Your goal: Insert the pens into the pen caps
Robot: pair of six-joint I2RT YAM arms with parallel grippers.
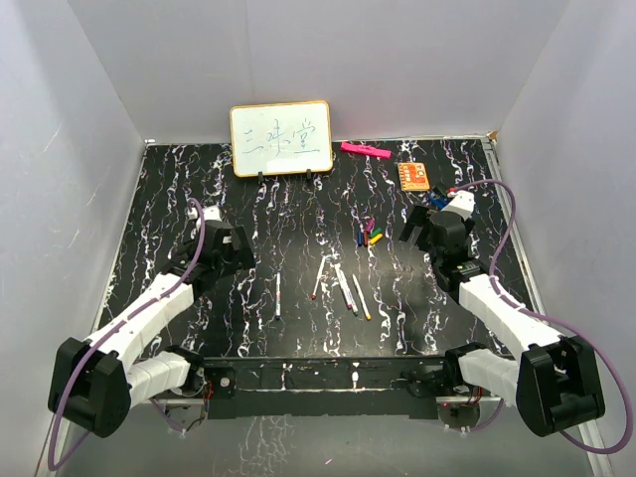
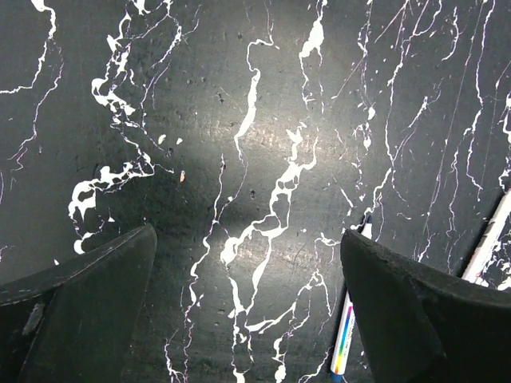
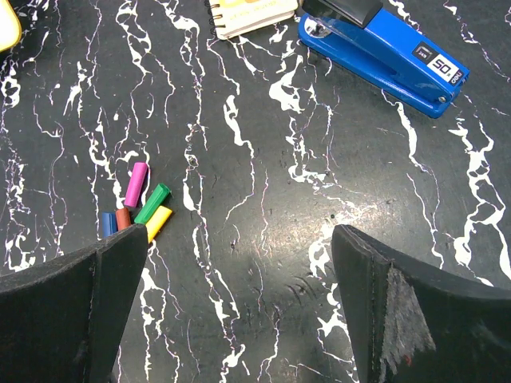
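Observation:
Several white-barrelled pens (image 1: 343,283) lie loose at the table's middle, and one more (image 1: 278,295) lies apart to their left. That pen shows in the left wrist view (image 2: 345,335), partly under the right finger, with another pen (image 2: 491,239) at the right edge. The pen caps (image 1: 368,235) lie in a small cluster. In the right wrist view they are purple (image 3: 136,183), green (image 3: 153,203), yellow (image 3: 158,221), red-brown (image 3: 122,217) and blue (image 3: 107,223), beside the left finger. My left gripper (image 1: 241,260) (image 2: 247,239) is open and empty. My right gripper (image 1: 417,231) (image 3: 239,235) is open and empty over bare table, right of the caps.
A small whiteboard (image 1: 281,138) stands at the back. A pink highlighter (image 1: 365,150) and an orange notebook (image 1: 414,176) lie at the back right. A blue stapler (image 3: 383,52) lies just beyond my right gripper. White walls enclose the table.

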